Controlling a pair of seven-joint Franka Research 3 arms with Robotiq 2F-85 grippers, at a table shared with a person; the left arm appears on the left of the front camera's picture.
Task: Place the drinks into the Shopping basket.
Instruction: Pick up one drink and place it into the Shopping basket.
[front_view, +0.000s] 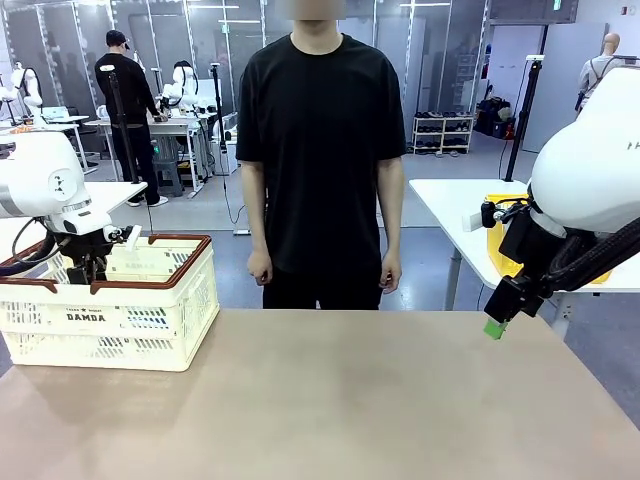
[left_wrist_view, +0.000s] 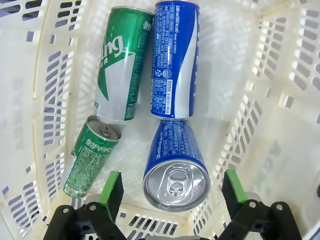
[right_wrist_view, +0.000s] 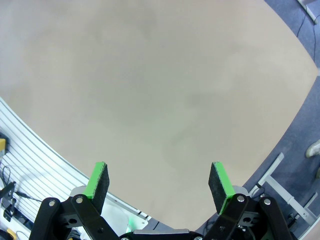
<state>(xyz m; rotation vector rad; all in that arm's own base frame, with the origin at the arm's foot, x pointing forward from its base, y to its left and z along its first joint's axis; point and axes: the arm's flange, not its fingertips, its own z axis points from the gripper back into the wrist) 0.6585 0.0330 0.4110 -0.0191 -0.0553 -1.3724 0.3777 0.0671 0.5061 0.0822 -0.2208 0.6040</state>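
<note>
Bare tabletop (front_view: 350, 400) nearest, no drinks left on it; four cans, two blue (left_wrist_view: 176, 170) and two green (left_wrist_view: 122, 62), lie inside the Shopping basket (front_view: 110, 320), left hand (left_wrist_view: 170, 187) wide over them, right hand (right_wrist_view: 159, 182) wide and empty: placing looks finished.

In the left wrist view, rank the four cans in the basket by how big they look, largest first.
1. Upper blue can and large green can: about alike, so no ranking.
2. Near blue can: foreshortened, top toward the camera, so unsure.
3. Small green can: looks smallest, though it is tilted.
</note>
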